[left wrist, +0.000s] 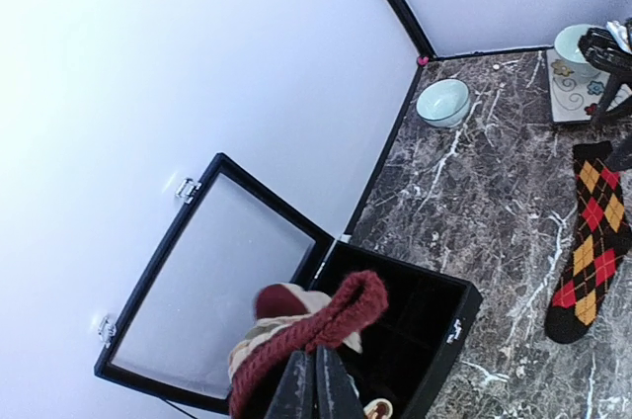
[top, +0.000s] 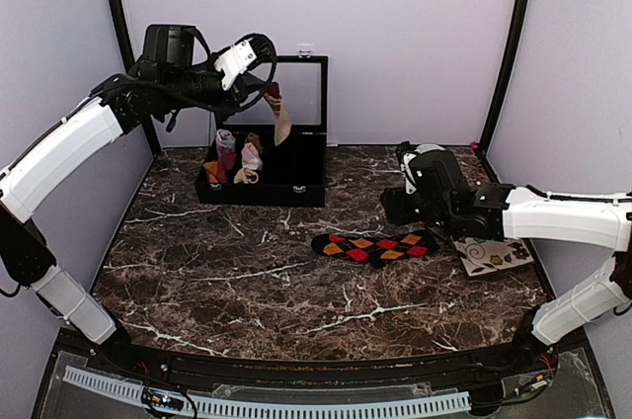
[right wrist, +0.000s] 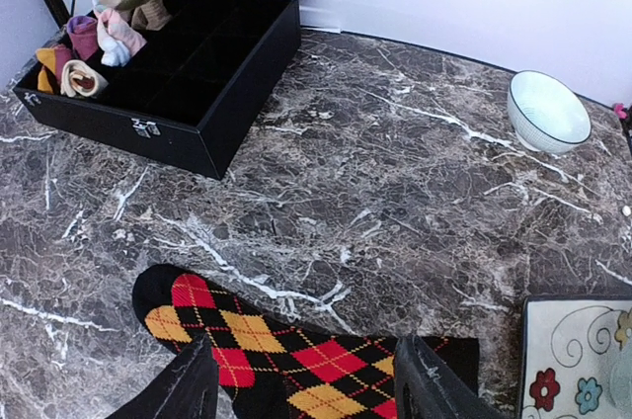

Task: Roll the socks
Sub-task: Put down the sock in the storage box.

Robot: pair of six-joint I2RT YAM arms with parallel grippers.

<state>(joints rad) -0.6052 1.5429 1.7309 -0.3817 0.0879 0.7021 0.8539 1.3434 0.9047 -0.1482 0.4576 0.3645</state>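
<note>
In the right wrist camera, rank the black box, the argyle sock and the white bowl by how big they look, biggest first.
1. black box
2. argyle sock, nearest the camera and cut off by the frame edge, so its rank against the box is unsure
3. white bowl, clearly smallest

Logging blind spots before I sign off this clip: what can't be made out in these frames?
- Grip of the left tool on the striped sock: left wrist view, fingers cut off by the bottom edge.
- Right end of the argyle sock: top view, under the right tool; right wrist view, partly off the bottom edge.
- One argyle sock or two stacked: no view tells.
</note>
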